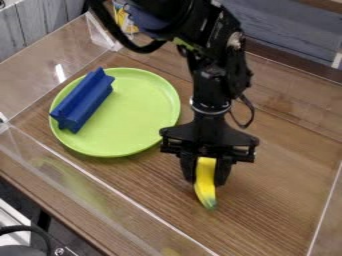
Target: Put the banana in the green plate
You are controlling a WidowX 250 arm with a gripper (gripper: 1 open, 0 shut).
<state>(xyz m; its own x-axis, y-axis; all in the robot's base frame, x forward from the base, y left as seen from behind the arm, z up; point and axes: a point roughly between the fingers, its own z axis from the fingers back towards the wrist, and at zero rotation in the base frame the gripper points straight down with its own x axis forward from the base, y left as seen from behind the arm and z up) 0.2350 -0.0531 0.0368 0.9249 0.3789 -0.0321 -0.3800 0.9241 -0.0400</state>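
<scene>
The yellow banana hangs in my gripper over the wooden table, just right of the green plate, its dark tip pointing down. My gripper points straight down over the banana's upper end with both black fingers closed against it, shut on the banana. The upper end of the fruit is hidden between the fingers. The round lime-green plate sits at left with a blue ridged block lying on its left side.
A clear plastic wall rims the table area at the front and sides. The black arm rises from the gripper toward the back. Bare wooden tabletop stretches to the right of the gripper.
</scene>
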